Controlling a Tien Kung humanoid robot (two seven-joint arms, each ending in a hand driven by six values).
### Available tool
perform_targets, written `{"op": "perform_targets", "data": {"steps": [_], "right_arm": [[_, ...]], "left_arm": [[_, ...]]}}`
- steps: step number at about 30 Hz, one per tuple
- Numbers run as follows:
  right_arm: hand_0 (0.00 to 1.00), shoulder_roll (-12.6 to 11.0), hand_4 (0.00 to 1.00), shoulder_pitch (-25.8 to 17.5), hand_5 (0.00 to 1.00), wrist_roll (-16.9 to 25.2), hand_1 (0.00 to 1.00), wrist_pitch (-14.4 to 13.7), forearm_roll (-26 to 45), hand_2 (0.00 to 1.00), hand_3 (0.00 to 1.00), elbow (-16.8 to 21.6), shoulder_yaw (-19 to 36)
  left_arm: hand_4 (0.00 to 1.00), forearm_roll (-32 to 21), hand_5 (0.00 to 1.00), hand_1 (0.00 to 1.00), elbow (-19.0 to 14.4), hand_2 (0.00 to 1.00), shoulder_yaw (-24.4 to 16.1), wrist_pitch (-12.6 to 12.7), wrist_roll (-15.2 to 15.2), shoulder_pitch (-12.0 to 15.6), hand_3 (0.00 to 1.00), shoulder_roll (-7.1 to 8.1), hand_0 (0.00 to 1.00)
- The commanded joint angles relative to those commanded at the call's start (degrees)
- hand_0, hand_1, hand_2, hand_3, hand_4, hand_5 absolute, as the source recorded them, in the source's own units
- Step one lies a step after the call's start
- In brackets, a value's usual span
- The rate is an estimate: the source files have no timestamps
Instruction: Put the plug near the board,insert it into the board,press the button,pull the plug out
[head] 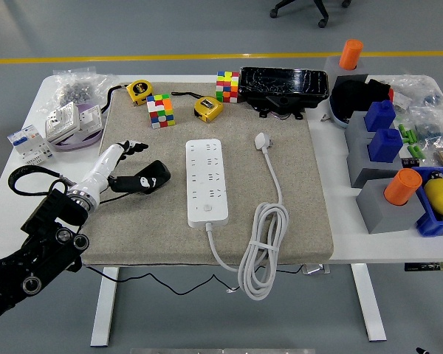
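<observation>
L hand (136,175) over mat, fingers (138,147) spread, prob. empty, left of board (207,181)

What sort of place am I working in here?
Most likely a robotics lab or test workshop, not a home: a white table with a felt mat, 3D-printed fixture blocks, parts bags, and an office chair base on a bare floor behind.

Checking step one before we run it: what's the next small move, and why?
Probably swing the left hand right, across the power strip, toward the plug. The plug lies loose on the mat, apart from the strip, and the hand is open on the strip's far side.
</observation>
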Motion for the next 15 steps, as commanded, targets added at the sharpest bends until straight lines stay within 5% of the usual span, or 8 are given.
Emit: {"op": "perform_targets", "data": {"steps": [14, 15], "right_arm": [[0.674, -0.1, 0.928, 0.1, 0.525, 0.0, 0.684, 0.0, 0.1, 0.689, 0.591, 0.0, -0.2], [0.674, -0.1, 0.927, 0.1, 0.524, 0.0, 0.684, 0.0, 0.1, 0.689, 0.591, 0.0, -0.1]], "left_arm": [[0.998, 0.7, 0.233, 0.697, 3.6, 0.720, 4.4, 1.7, 0.8, -3.0, 0.723, -1.53, 0.759], [0.963, 0.8, 0.100, 0.629, 3.8, 0.620, 4.6, 1.8, 1.0, -3.1, 0.637, -1.63, 0.699]]}}
